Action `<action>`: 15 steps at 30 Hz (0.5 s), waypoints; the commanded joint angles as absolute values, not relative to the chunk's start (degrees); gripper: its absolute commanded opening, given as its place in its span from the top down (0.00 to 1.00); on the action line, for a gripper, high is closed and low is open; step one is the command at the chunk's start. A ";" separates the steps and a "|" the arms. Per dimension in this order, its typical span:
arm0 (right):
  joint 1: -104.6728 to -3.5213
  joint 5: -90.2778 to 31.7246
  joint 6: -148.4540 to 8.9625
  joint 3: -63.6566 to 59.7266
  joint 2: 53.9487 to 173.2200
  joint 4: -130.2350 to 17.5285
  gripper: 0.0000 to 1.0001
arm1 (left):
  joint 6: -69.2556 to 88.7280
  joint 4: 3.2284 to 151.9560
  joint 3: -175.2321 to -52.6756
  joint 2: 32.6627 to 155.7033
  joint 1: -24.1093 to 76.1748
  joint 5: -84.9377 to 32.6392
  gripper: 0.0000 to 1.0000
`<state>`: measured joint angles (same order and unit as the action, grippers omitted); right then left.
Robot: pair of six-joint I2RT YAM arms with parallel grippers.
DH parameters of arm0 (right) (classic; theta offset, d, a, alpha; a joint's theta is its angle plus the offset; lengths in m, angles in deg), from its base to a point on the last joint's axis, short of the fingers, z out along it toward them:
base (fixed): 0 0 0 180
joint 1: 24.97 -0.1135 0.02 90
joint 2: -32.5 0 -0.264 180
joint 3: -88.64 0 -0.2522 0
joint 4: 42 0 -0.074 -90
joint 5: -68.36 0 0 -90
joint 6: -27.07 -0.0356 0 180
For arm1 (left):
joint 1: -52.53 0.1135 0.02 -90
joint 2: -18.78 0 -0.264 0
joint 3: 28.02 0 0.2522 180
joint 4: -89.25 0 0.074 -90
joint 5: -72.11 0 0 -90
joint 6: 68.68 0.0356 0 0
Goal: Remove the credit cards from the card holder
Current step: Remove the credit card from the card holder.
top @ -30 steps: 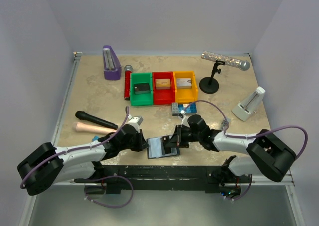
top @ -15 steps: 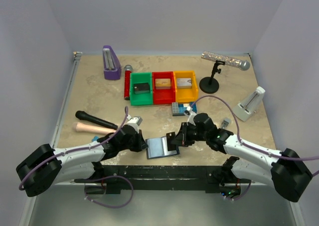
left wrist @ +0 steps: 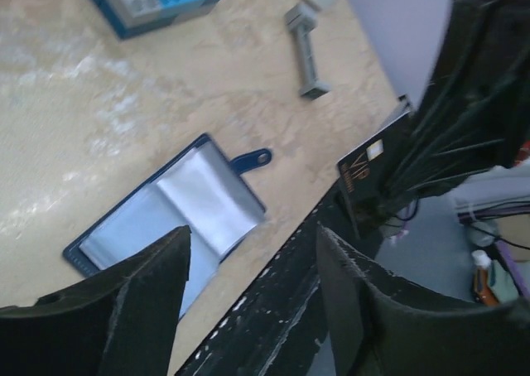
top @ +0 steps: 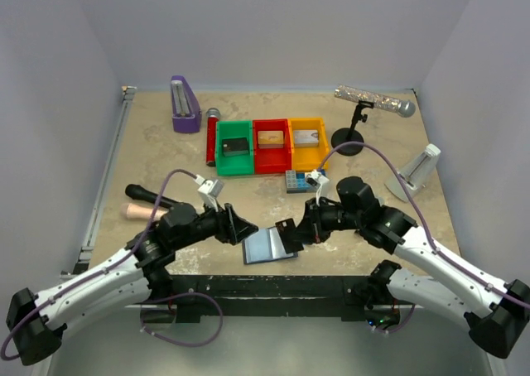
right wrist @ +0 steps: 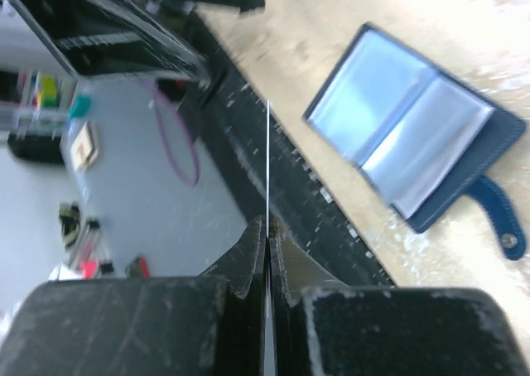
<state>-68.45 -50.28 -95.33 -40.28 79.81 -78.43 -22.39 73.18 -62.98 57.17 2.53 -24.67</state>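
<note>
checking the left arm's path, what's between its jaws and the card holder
Nothing: the left wrist view shows only bare tabletop between the left gripper, its jaws open, and the card holder lying open.

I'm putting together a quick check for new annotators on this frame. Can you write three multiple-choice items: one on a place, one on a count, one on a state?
1. Where does the card holder lie?
A. folded shut at the far edge
B. spread open on the table, between the left hand and the right hand
C. propped upright against the wall

2. How many coloured bins stand in a row?
A. two
B. three
C. five

3. What is the right hand doing?
A. open and empty
B. shut on the card holder
C. shut on a black card

Answers:
1 B, the top view shows it flat near the near edge.
2 B, the green bin, red bin and orange bin.
3 C, the left wrist view shows the card pinched, clear of the holder.
</note>
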 commanded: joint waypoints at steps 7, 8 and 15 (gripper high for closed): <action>-75.49 -68.39 -84.47 -31.55 83.21 -89.42 1.00 | -14.90 73.91 -67.17 44.60 2.61 -43.00 0.25; -76.73 -68.13 -83.94 -30.67 84.09 -90.03 1.00 | -14.37 73.73 -68.23 46.44 2.61 -45.46 0.25; -83.15 -64.97 -83.76 -25.66 90.77 -90.57 1.00 | -17.71 79.44 -69.91 54.72 2.08 -55.33 0.36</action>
